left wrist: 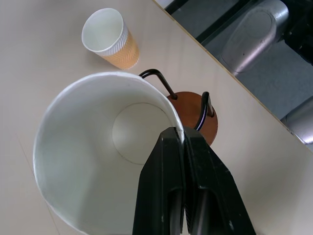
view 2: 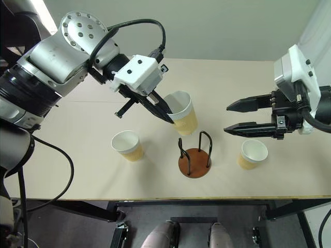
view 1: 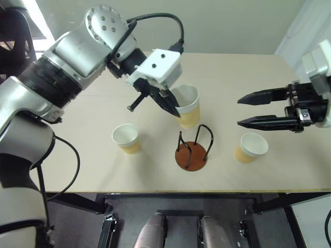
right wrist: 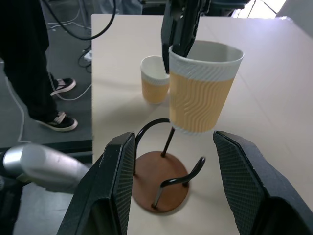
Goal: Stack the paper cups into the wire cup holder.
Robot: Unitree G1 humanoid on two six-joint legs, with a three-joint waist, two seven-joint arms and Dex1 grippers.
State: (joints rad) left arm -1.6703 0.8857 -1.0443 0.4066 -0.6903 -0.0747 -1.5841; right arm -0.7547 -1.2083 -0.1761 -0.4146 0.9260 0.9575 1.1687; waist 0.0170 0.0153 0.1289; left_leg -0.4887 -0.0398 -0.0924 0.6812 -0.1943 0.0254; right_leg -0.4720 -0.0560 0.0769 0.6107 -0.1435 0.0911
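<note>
Above wire cup holder (right wrist: 162, 181), left gripper (left wrist: 183, 142) pinching paper cup (right wrist: 201, 88) rim, right gripper (view 1: 245, 117) spread, legs (right wrist: 29, 63) beside table (right wrist: 274, 73)

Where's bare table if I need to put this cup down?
Free: the far tabletop beyond the held cup, and the left side past the left cup. Crowded: the front strip, around the wire holder and right cup under the right gripper.

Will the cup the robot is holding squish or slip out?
It might dent a little: the left pincer pinches only the thin rim of the lifted cup. It probably weighs little, since that grip carries it. Its ribbed wall may help against slipping.
</note>
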